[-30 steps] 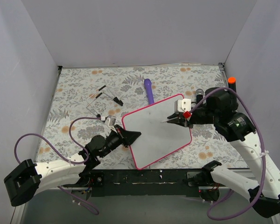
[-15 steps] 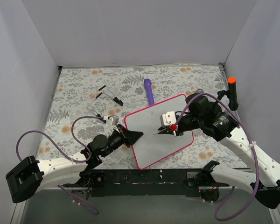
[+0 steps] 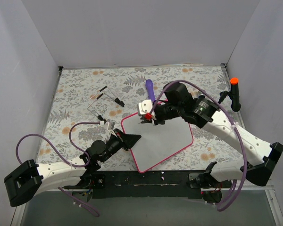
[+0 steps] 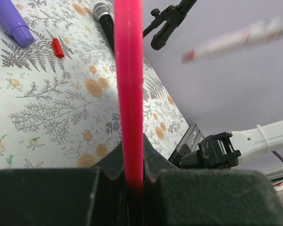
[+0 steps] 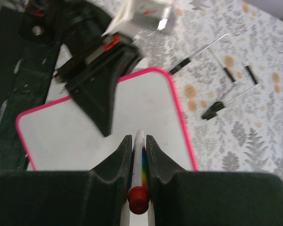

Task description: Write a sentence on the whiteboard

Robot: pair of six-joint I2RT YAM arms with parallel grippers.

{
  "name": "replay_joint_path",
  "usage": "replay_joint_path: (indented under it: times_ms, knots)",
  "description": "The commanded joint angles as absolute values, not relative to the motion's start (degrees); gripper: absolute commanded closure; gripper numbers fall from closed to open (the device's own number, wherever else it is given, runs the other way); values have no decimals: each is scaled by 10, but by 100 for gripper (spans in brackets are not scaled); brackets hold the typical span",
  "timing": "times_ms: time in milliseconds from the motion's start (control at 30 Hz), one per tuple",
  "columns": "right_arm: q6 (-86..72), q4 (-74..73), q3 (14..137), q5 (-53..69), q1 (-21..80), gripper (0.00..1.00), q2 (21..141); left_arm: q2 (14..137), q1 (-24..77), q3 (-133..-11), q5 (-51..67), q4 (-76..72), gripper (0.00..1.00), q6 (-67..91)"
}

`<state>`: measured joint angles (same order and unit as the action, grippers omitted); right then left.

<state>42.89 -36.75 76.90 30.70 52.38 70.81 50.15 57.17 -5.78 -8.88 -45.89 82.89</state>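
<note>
**One board, two tools, both gripping**

One pink-framed whiteboard (image 3: pixel 165 139) is held up askew above the near middle of the floral table (image 3: pixel 75 89). The left tool (image 3: pixel 135 137) is clamped tight on the board's left edge. The right tool (image 3: pixel 148 118), above the board's far-left corner, is closed around one white marker (image 5: pixel 138 200). One purple pen (image 3: pixel 150 89) lies just beyond the board. Only the left wrist view shows one red cap (image 4: pixel 58 48) and one microphone (image 4: pixel 104 12). The right wrist view shows the marker pinched between its fingers.

left tool (image 3: pixel 135 137) grips whiteboard (image 3: pixel 167 141); right tool (image 3: pixel 145 120) holds marker (image 3: pixel 148 116) over it.
</note>
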Motion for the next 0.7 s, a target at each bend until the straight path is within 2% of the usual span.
replay_joint_path:
  times_ms: [0, 67, 167, 333, 433, 500, 633, 667]
  knots:
    - [405, -393, 917, 258, 521, 99, 767, 489, 572, -63, -115, -513, 100, 821]
    - [362, -418, 968, 298, 512, 99, 783, 487, 573, -63, -113, -514, 100, 823]
    - [337, -401, 949, 337, 496, 99, 745, 487, 572, -64, -112, -512, 100, 824]
    - [313, -403, 993, 387, 394, 99, 723, 481, 573, -73, -118, -503, 100, 830]
    - [241, -371, 1003, 482, 287, 99, 727, 477, 572, -89, -120, -483, 100, 829]
    - [215, -337, 942, 508, 260, 99, 717, 472, 572, -97, -123, -469, 100, 829]
    - [121, -158, 756, 507, 274, 99, 609, 461, 572, -113, -127, -450, 100, 824]
    - [121, -162, 749, 508, 273, 99, 606, 460, 572, -117, -125, -440, 100, 824]
